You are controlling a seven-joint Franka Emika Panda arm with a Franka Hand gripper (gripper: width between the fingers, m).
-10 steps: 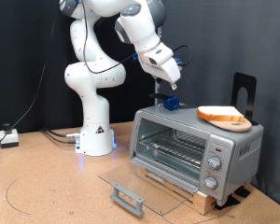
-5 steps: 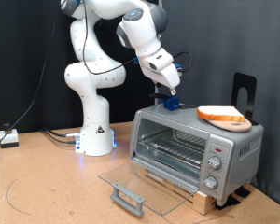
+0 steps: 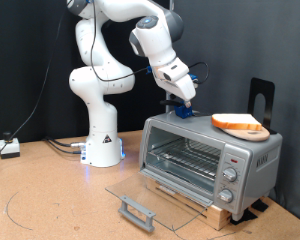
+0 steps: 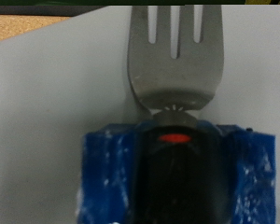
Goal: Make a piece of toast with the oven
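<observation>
The silver oven (image 3: 252,157) stands at the exterior view's right with its glass door (image 3: 150,197) folded down open and its wire rack (image 3: 185,158) bare. The piece of toast (image 3: 240,121) lies on a round light-wood board (image 3: 236,129) on the oven's top. A small blue block (image 3: 182,112) sits on the top's other end. My gripper (image 3: 186,96) hangs just above that block. In the wrist view the blue block (image 4: 103,177) fills the lower part of the frame with a black part in its middle and a metal fork head (image 4: 175,56) beyond it. My fingers do not show there.
The white robot base (image 3: 102,140) stands on the brown table at the exterior view's left of the oven. A black upright stand (image 3: 262,98) is behind the oven. Cables (image 3: 60,146) lie at the left by a black curtain backdrop.
My gripper has moved down, open just above the blue block on the oven top. The toast, board and oven door have not moved.
</observation>
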